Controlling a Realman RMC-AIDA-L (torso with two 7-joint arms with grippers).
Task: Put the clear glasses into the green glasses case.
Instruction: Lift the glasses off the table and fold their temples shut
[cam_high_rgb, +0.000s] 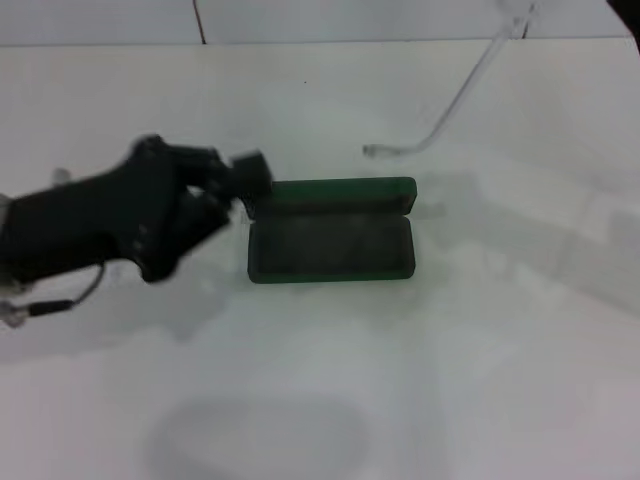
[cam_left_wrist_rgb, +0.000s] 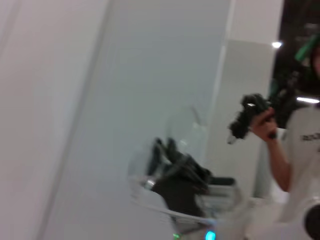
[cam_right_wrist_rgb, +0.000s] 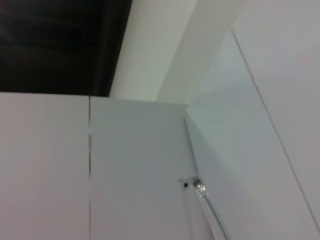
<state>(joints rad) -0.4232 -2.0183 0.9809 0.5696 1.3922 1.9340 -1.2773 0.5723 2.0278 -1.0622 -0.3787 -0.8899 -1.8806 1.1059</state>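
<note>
The green glasses case (cam_high_rgb: 330, 232) lies open at the table's middle, lid up at the back and dark lining showing. My left gripper (cam_high_rgb: 232, 192) is at the case's left end, its fingers nearly closed, one fingertip (cam_high_rgb: 252, 168) by the lid's corner. The clear glasses hang in the air behind and right of the case. One thin temple arm (cam_high_rgb: 455, 105) slopes down, and its tip is above the table behind the lid. In the right wrist view that arm and its hinge (cam_right_wrist_rgb: 192, 184) show close by. The left wrist view shows my dark right gripper (cam_left_wrist_rgb: 166, 150) blurred, holding the clear lens (cam_left_wrist_rgb: 187, 127).
The white table (cam_high_rgb: 320, 400) runs wide around the case, and its back edge meets a pale wall. In the left wrist view a person (cam_left_wrist_rgb: 295, 145) stands far off holding a dark device (cam_left_wrist_rgb: 250, 117).
</note>
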